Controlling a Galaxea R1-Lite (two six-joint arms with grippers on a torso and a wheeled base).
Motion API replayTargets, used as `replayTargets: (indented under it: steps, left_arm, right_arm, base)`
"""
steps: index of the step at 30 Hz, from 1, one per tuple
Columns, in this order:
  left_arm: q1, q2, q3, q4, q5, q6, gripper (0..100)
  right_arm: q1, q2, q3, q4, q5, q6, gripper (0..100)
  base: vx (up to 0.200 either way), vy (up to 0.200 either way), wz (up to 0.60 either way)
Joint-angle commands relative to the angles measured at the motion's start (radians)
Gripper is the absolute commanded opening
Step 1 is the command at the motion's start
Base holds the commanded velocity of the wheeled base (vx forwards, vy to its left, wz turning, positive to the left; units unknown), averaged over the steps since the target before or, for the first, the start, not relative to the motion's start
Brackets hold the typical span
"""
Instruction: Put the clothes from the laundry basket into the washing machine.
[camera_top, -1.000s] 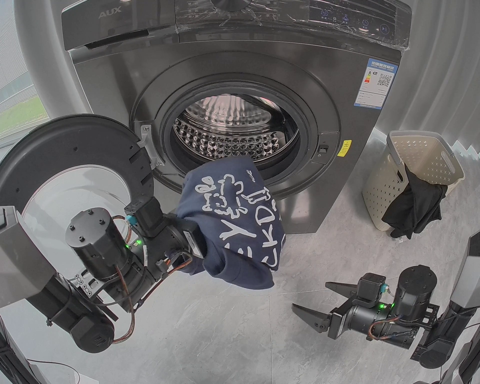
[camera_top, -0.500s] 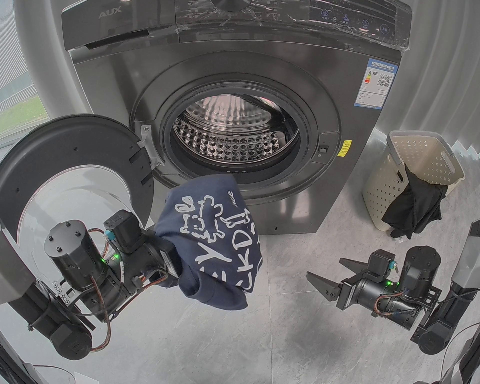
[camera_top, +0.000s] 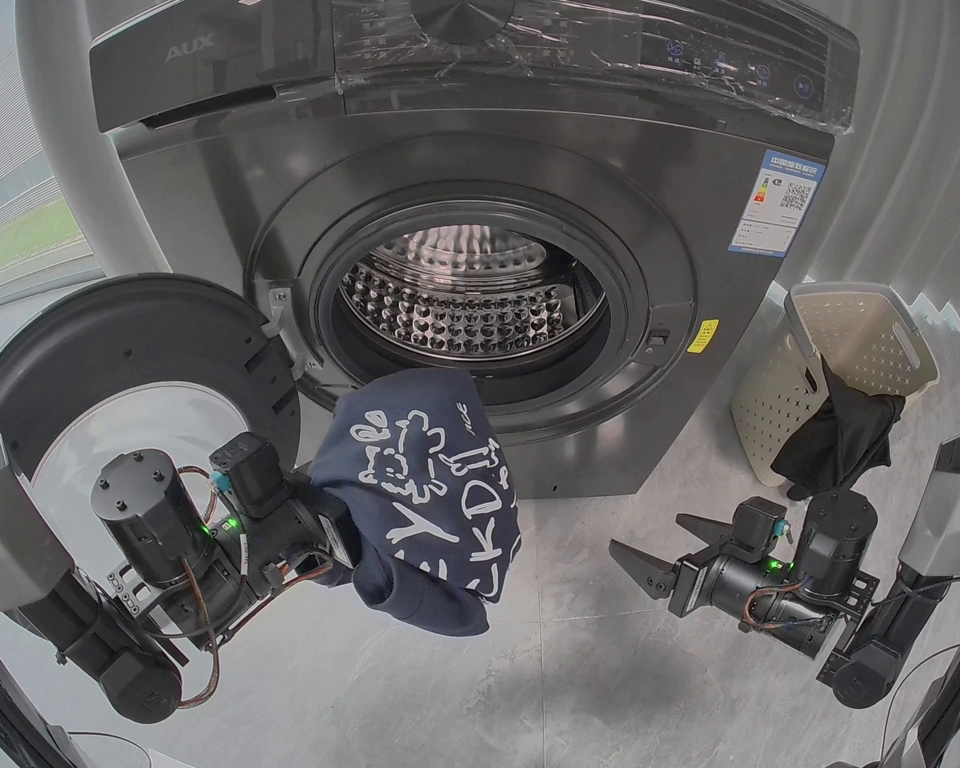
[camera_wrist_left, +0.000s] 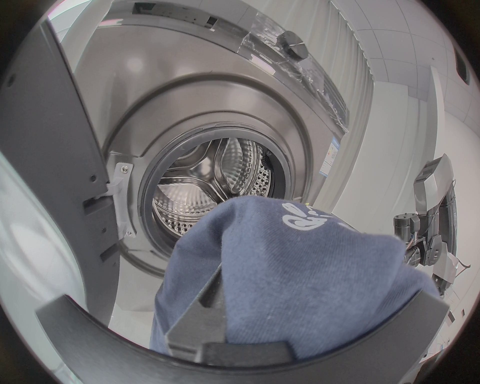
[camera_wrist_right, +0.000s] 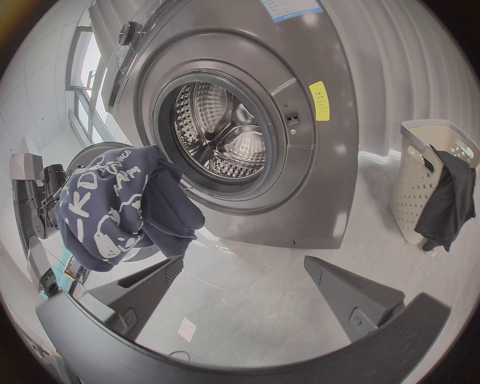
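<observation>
Holding a navy sweatshirt (camera_top: 430, 490) in the left gripper (camera_top: 332, 528), clamped on the cloth and mostly covered by it. Hanging clear of the floor (camera_top: 560, 670), just before the lower rim of the drum opening (camera_top: 465, 290) of the washing machine (camera_top: 650, 180), at about 7 o'clock of it; cannot tell whether touching the rim. Open door (camera_top: 130, 340) swung out to 9 o'clock, close beside the left arm. At 4 o'clock, high over bare floor, the right gripper (camera_top: 648, 537) with fingers spread wide, gripping nothing. At 3 o'clock, the laundry basket (camera_top: 775, 400), with a black garment (camera_top: 840, 445) draped over its front edge.
</observation>
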Motion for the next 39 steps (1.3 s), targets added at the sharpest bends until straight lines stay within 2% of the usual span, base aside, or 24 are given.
replayTargets:
  steps: [1,7,15,31,39]
  left_arm:
    - [-0.003,0.006,0.000,-0.001,0.000,0.000,0]
    - [-0.006,0.014,-0.001,-0.002,0.000,0.003,0]
    - [-0.040,0.017,-0.006,-0.002,0.000,0.001,0]
    - [-0.063,0.023,-0.006,-0.002,0.003,0.003,0]
    - [-0.101,0.041,-0.047,-0.002,0.003,-0.011,0]
  right_arm:
    - [0.004,0.003,0.003,0.000,0.000,0.001,100]
    - [0.005,0.003,0.002,0.000,0.000,0.001,100]
    - [0.042,-0.004,0.008,0.000,0.000,0.002,100]
    - [0.048,-0.006,0.012,0.000,0.000,0.004,100]
    - [0.079,-0.012,0.008,0.000,-0.002,0.002,100]
  base:
    - [0.200,0.000,0.00]
    - [0.200,0.000,0.00]
    - [0.000,0.000,0.00]
    - [0.000,0.000,0.00]
    - [0.000,0.000,0.00]
